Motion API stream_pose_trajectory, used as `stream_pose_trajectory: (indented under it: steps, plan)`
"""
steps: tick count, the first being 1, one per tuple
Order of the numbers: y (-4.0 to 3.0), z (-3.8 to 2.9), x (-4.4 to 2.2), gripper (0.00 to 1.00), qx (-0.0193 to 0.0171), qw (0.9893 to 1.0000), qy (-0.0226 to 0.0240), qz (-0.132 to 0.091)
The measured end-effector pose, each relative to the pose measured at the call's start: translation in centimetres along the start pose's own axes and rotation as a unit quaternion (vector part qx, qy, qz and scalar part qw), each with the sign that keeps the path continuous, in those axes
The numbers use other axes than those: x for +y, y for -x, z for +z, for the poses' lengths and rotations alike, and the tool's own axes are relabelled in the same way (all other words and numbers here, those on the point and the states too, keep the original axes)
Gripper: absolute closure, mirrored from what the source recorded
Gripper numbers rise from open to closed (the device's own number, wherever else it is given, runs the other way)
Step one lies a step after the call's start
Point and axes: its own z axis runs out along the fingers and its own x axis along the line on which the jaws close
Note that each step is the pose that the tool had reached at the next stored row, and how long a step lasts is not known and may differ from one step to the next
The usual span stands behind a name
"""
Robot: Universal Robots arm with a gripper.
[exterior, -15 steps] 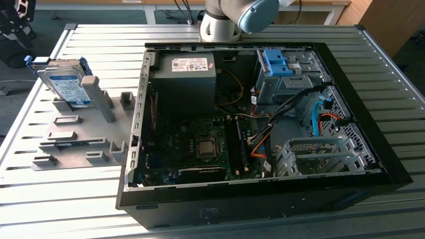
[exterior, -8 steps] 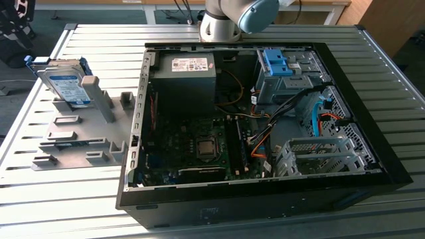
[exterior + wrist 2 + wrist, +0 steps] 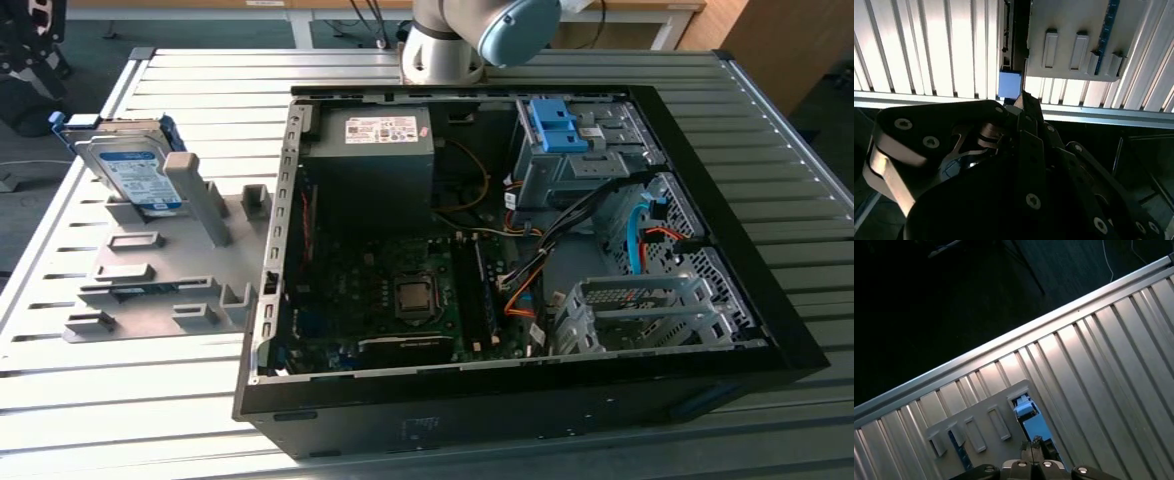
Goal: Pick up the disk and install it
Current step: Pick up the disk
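The disk (image 3: 134, 168), silver with a white-and-blue label and a blue frame, leans upright in a slot of the grey fixture (image 3: 147, 285) at the exterior view's left. In both wrist views a blue corner of the disk (image 3: 1034, 429) (image 3: 1009, 84) shows just past my fingertips, against the fixture (image 3: 979, 422) (image 3: 1069, 35). My gripper (image 3: 1031, 446) (image 3: 1023, 98) hangs above it, apart from it, with the fingers pressed together and nothing between them. The arm (image 3: 461, 40) rises behind the open computer case (image 3: 747, 330).
The case lies open on the slatted metal table (image 3: 120, 400), with the motherboard, power supply (image 3: 374, 160) and cables exposed. A grey drive bay (image 3: 594, 165) with a blue bracket (image 3: 554, 125) sits at the case's far corner. A perforated cage (image 3: 641, 310) stands nearer. The table edge (image 3: 1004, 342) drops to dark floor.
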Motion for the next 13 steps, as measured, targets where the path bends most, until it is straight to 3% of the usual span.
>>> stream_pose_trajectory:
  steps: [7,13]
  plan:
    - [0.0,0.01,0.0,0.89,0.0016,0.9993,0.0005,-0.037]
    - [0.0,0.02,0.0,0.89,0.0026,0.9981,0.0008,-0.062]
